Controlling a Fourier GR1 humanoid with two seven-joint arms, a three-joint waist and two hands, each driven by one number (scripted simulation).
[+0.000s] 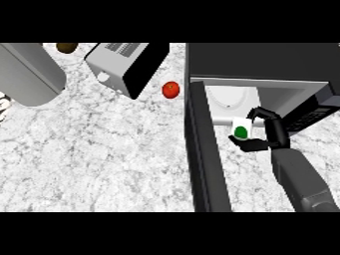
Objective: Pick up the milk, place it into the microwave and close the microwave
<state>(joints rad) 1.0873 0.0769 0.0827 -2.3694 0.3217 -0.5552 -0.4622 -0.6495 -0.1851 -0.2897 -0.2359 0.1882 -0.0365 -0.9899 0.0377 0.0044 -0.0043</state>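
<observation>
The milk (241, 128) is a small white carton with a green round mark. My right hand (261, 135) is shut on it, fingers curled over its top and thumb under it. Hand and carton sit at the mouth of the black microwave (275, 60), just in front of its white inner floor and round plate (228, 98). The microwave door (204, 149) stands swung wide open, reaching toward the view's lower edge on the left of my forearm. My left hand does not show.
A red tomato (171, 89) lies on the marble counter left of the door. A toaster oven (127, 64) stands at the back, with a brown object (67, 47) just left of it. A large grey cylinder (21, 72) lies at far left.
</observation>
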